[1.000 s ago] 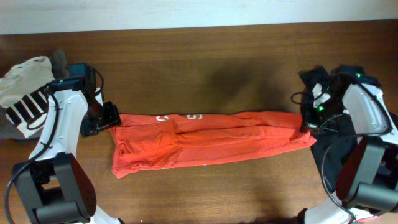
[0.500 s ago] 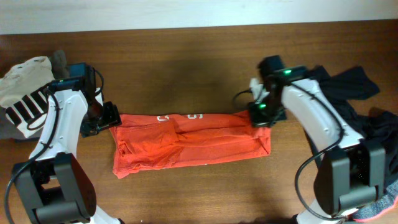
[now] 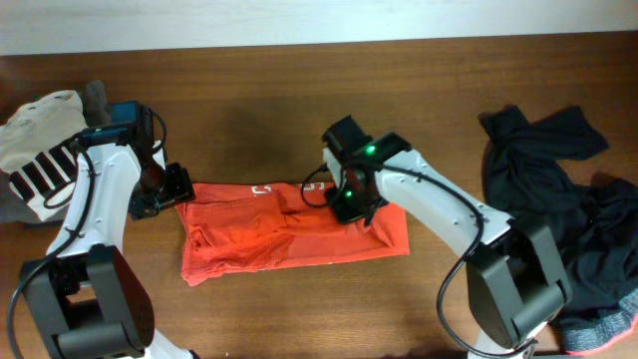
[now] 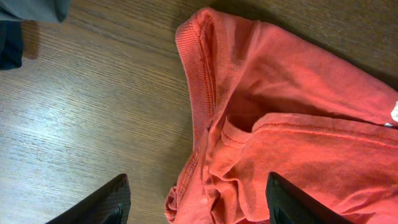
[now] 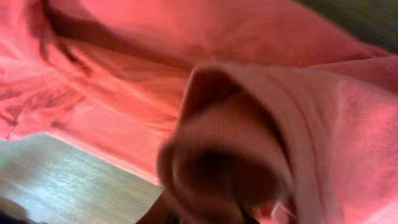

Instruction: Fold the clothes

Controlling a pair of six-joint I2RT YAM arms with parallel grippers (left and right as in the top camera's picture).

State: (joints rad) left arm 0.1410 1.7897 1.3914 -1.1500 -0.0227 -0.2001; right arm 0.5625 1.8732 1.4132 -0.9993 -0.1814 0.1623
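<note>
While the orange-red cotton T-shirt (image 3: 289,234) lies as a narrow folded strip on the brown wooden table (image 3: 299,100), the right gripper (image 3: 349,197) presses over its doubled right end, likely to set that fold. Bunched cloth covers most of its jaws, but they are nearly closed; I cannot tell whether they are moving. The left gripper (image 4: 196,194) waits at the left end, jaws apart and empty.

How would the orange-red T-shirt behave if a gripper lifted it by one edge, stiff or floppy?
Probably floppy: the T-shirt lies in soft creases, with one end folded over. It is likely light, since the fabric looks thin at the hem. If pushed, it would probably bunch rather than slide whole on the table.
</note>
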